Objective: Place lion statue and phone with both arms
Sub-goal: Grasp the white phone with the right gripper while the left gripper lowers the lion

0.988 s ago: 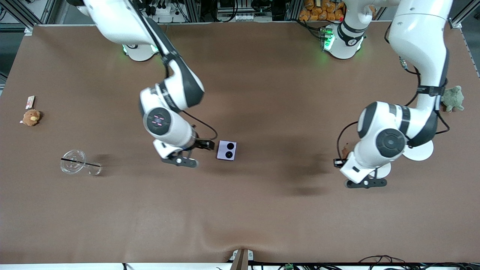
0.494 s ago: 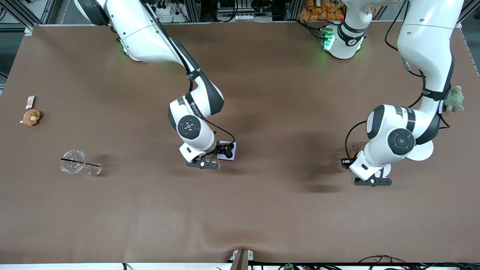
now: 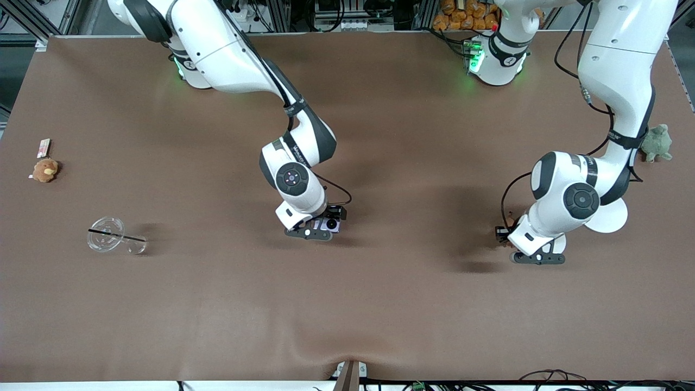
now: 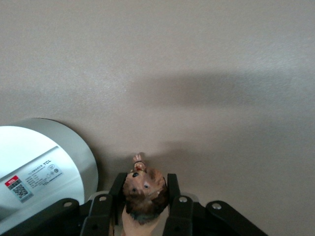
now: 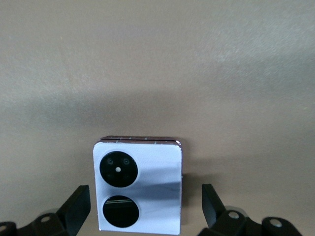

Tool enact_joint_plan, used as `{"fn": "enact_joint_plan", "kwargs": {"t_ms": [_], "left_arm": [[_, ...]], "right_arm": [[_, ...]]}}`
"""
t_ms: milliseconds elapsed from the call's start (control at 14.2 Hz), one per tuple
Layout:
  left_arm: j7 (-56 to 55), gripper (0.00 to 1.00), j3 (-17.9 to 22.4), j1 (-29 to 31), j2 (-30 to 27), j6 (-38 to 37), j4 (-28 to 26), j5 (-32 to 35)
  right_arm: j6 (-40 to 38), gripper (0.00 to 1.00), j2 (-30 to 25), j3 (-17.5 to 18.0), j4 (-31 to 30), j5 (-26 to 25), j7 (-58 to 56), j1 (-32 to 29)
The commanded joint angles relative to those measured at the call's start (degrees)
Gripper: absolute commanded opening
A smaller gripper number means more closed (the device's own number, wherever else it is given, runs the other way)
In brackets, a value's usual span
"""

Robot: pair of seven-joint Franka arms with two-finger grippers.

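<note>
Brown cloth-covered table (image 3: 380, 304) spans the whole front view, both arm bases along its top edge. Right arm reaches toward mid-table; right gripper (image 3: 326, 221) sits low over the phone (image 3: 332, 223). Right wrist view: phone (image 5: 138, 186) lies flat, face down, between the jaws; fingers (image 5: 76, 209) spread wide, clear gaps to each side edge, nothing held. Phone's camera circles line up along the approach direction, so the jaws bracket its side edges; judged ready to descend and close. Left arm works toward its own end of the table; left gripper (image 3: 507, 233) is low, over the cloth. Left wrist view: lion statue (image 4: 143, 191) sits between the fingers (image 4: 173, 191), which press against both flanks, head end pointing out past the fingertips; judged gripped.
</note>
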Motion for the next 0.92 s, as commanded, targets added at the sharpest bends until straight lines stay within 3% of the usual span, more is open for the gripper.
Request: {"fn": "enact_joint_plan", "kwargs": {"t_ms": [0, 71, 141, 424, 847], "left_arm": [[0.6, 0.34, -1.0, 0.8, -0.2, 1.6, -1.1, 0.1], [0.6, 0.83, -1.0, 0.8, 0.0, 1.6, -0.9, -0.1], [0.5, 1.00, -1.0, 0.8, 0.0, 1.6, -0.7, -0.6], [-0.3, 1.00, -1.2, 0.6, -4.3, 0.2, -0.5, -1.0], [0.0, 1.00, -3.3, 0.6, -12.6, -18.3, 7.9, -1.0]], "right_arm": [[1.0, 1.00, 1.4, -0.2, 1.4, 0.5, 1.2, 0.5], [1.5, 1.00, 1.4, -0.2, 1.4, 0.6, 1.2, 0.5], [1.6, 1.00, 1.5, -0.2, 1.3, 0.7, 1.2, 0.5], [3.5, 1.00, 2.6, -0.2, 1.3, 2.9, 1.2, 0.6], [4.6, 1.00, 3.3, -0.2, 1.1, 2.8, 1.1, 1.3]]}}
